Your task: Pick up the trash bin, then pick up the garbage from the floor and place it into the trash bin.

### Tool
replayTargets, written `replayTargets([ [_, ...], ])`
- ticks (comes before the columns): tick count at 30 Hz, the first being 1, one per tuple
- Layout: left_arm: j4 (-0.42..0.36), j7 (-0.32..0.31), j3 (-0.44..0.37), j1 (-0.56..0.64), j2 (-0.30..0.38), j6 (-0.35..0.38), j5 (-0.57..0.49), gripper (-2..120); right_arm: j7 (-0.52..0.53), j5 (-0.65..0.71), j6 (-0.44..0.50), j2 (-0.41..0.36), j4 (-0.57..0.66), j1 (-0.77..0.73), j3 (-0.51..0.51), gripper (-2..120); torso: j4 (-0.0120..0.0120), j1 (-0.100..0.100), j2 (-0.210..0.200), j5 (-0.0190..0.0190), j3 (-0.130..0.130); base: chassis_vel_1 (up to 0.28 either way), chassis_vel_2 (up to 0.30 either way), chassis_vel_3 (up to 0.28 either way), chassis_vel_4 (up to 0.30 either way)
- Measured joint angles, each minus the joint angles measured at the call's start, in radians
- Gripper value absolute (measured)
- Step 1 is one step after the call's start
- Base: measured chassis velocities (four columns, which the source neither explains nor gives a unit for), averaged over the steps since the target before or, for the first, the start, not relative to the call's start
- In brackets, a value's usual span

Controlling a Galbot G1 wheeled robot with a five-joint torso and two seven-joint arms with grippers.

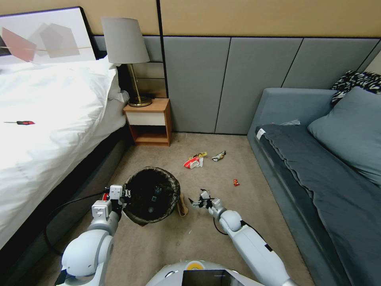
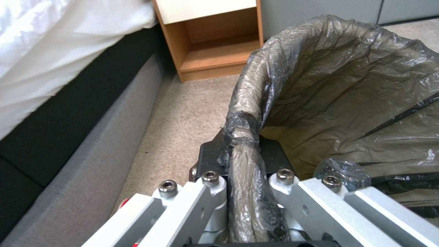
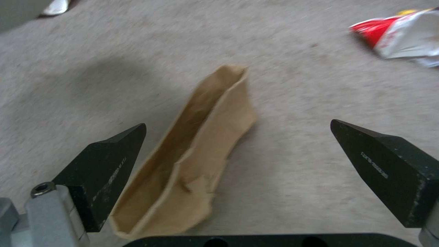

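The trash bin point(image 1: 152, 196), round with a dark bag liner, is held at its rim by my left gripper point(image 1: 120, 195). In the left wrist view the left gripper point(image 2: 245, 156) is shut on the liner-covered rim of the trash bin point(image 2: 347, 96). My right gripper point(image 1: 199, 203) hangs open just right of the bin, low over the carpet. Its fingers straddle a tan paper bag point(image 3: 205, 147) lying on the floor, also seen beside the bin point(image 1: 182, 205). More garbage lies farther off: a red-and-white packet point(image 1: 193, 161) point(image 3: 402, 34), a silvery wrapper point(image 1: 218, 155) and a tiny red scrap point(image 1: 236, 182).
A bed point(image 1: 47, 131) with white bedding runs along the left. A wooden nightstand point(image 1: 149, 123) with a lamp point(image 1: 127, 51) stands at the back wall. A grey sofa point(image 1: 317, 167) lines the right. Beige carpet point(image 1: 206, 246) lies between them.
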Motion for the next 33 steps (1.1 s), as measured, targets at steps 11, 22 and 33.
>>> replayTargets([
  [11,-0.003,-0.006,-0.004,-0.013,0.001,0.005,-0.007,5,0.0,-0.024,0.019,0.069,-0.167,0.052,-0.048,100,0.0001,0.0,0.0,0.0001,0.0,0.0,0.0,0.0,0.0],
  [22,-0.003,-0.007,-0.001,-0.01,-0.004,0.005,-0.004,5,0.003,-0.033,0.04,0.112,-0.283,0.071,-0.023,100,-0.0001,0.0,0.0,0.0,0.0,0.0,0.0,0.0,0.0],
  [33,-0.012,-0.007,0.002,-0.007,-0.005,0.006,0.0,5,-0.003,-0.04,0.066,0.175,-0.4,0.102,0.01,92,0.0,0.0,0.0,0.0,0.0,0.0,0.0,0.0,0.0],
])
